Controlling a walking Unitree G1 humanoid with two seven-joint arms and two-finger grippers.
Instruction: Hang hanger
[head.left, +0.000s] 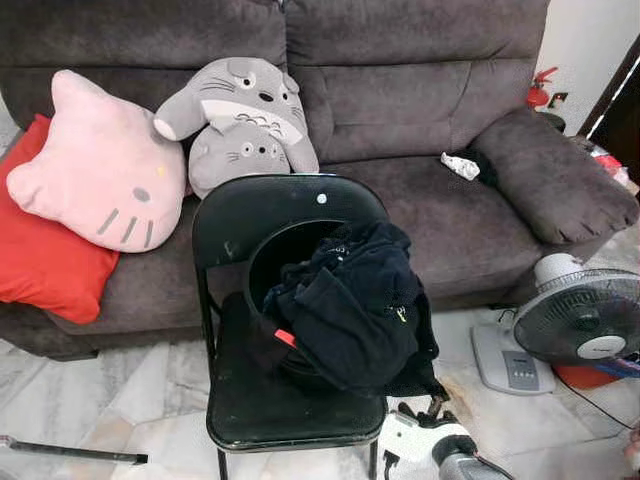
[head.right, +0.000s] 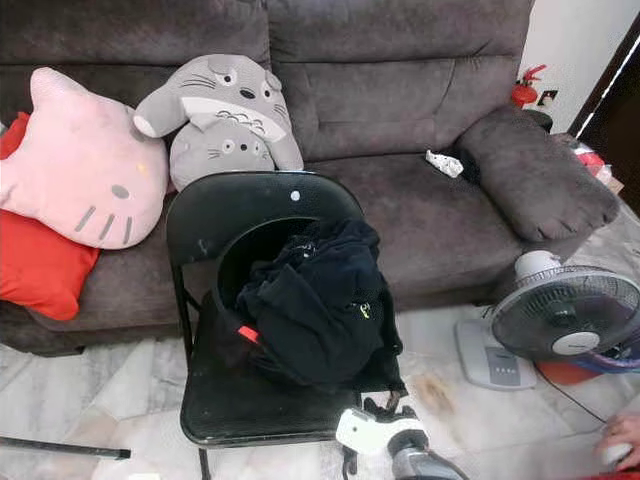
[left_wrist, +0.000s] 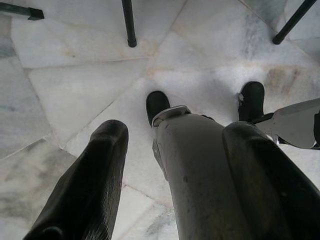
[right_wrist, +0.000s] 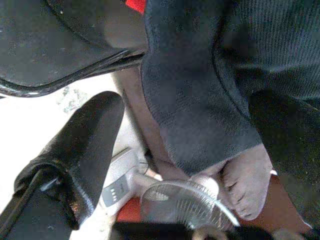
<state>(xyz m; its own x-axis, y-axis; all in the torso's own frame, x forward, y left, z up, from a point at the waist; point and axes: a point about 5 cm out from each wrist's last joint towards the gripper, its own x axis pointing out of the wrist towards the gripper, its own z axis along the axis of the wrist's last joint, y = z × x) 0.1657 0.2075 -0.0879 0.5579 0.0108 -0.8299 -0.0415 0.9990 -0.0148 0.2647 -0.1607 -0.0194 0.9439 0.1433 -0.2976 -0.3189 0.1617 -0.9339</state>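
On one black folding chair (head.left: 262, 405) with a glossy seat and a rounded back stands one round black tub (head.left: 268, 262), holding one heap of dark garments (head.left: 352, 300): soft, rumpled cloth, ribbed in places, with a small red patch (head.left: 285, 337) on its lower left. The hanger cannot be told apart from that heap. Behind the chair is one grey-brown sofa (head.left: 420, 100) of napped fabric. It carries one red cushion (head.left: 45, 260), one pink cat-face cushion (head.left: 100, 170), two grey plush creatures stacked one on the other (head.left: 240, 115), and one crumpled white scrap (head.left: 460, 166). The marble floor (head.left: 120, 390) is pale and veined. One white pedestal fan (head.left: 575, 320) with a wire cage stands on it to the right, and one thin black rod (head.left: 70, 452) lies to the left. One red fire extinguisher (head.left: 538, 92) stands past the sofa arm. The sofa's padded arm (right_wrist: 245, 185) shows in the right wrist view. The right gripper (right_wrist: 187, 107) sits low at the chair's front right corner, under the hanging cloth. Its fingers (right_wrist: 85, 145) are spread and grasp nothing, though whether they touch the cloth cannot be told. The left gripper (left_wrist: 175, 131) hangs over the floor by the robot's own silver leg (left_wrist: 200, 175), its fingers (left_wrist: 90, 185) released and empty.
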